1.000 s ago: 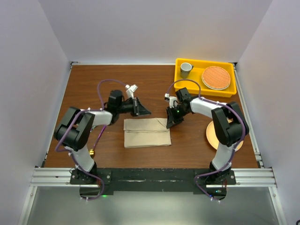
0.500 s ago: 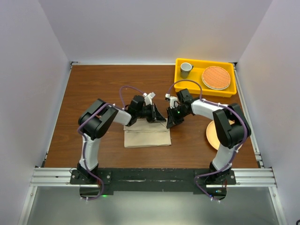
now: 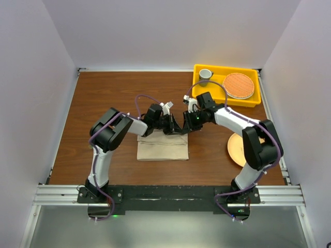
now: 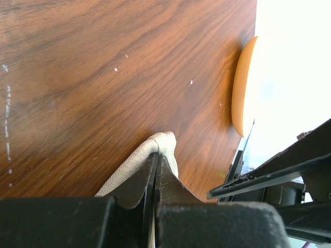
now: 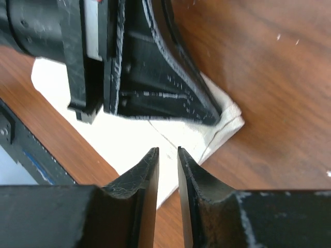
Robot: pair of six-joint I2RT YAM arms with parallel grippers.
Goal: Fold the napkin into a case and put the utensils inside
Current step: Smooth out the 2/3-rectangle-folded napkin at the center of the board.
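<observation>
- While my left gripper (image 4: pixel 156 156) pinches a raised fold of the napkin (image 4: pixel 164 140), its jaws sit pressed together with the cloth caught between them, at the napkin's far right corner.
- The rest of the napkin lies flat as a folded beige rectangle on the wooden table (image 3: pixel 103 103), in the middle, between my two arms.
- My right gripper (image 5: pixel 168 152) hangs just beside the left one, over that same corner. Its jaws stand a narrow slit apart, with nothing between them.
- I cannot tell whether my right fingertips (image 5: pixel 150 168) touch the cloth.
- The peach plate (image 3: pixel 234 147) sits to the right of the napkin, partly hidden by my right arm.
- A yellow tray (image 3: pixel 253 101) in the far right corner holds a grey cup (image 3: pixel 206 76) and a round woven mat (image 3: pixel 238 85).
</observation>
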